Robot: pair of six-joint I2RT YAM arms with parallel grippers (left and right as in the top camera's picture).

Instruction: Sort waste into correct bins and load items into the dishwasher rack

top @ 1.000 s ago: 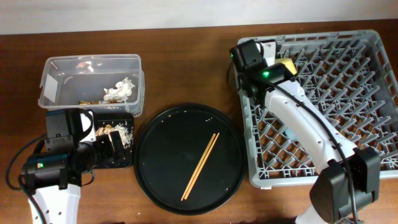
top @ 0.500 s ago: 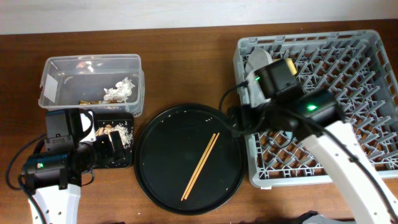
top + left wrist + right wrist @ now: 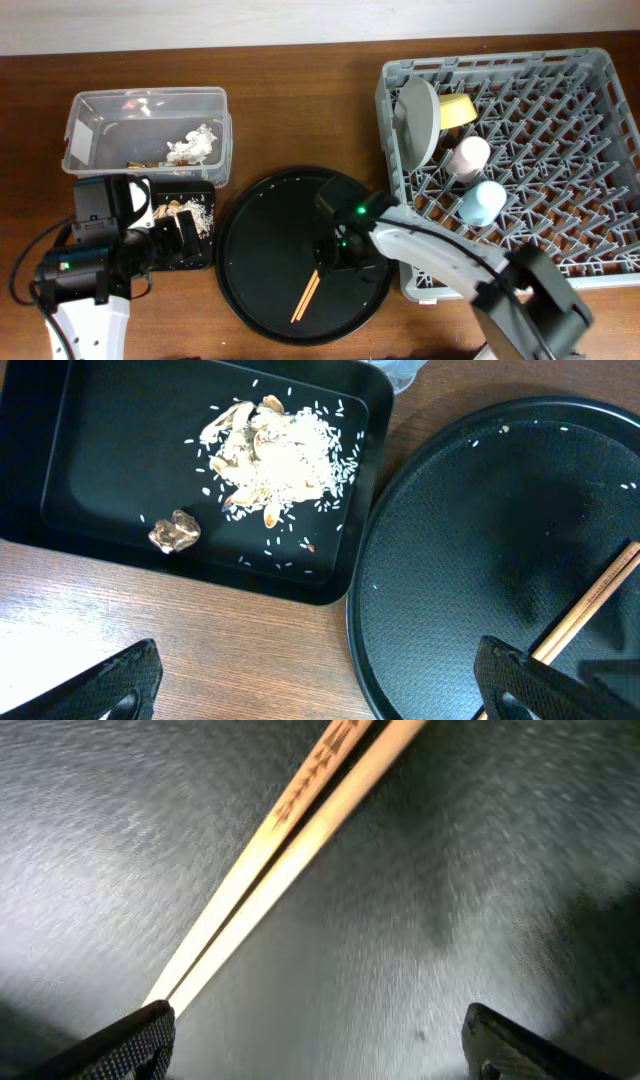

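Two wooden chopsticks lie side by side on the large round black tray. My right gripper is open low over their upper part; in the right wrist view the chopsticks run toward its left finger, and the gripper holds nothing. The grey rack holds the grey plate, yellow bowl, pink cup and light blue cup. My left gripper is open and empty by the shallow black tray, which holds tan food scraps.
The clear tub at the back left holds crumpled white tissue. A small brown lump lies in the black tray. The round tray's rim is close beside the black tray. Bare wood table lies between tub and rack.
My right arm swung from the rack's back left corner down onto the round tray, over the chopsticks. The plate, bowl and cups are now uncovered. The left arm has not moved.
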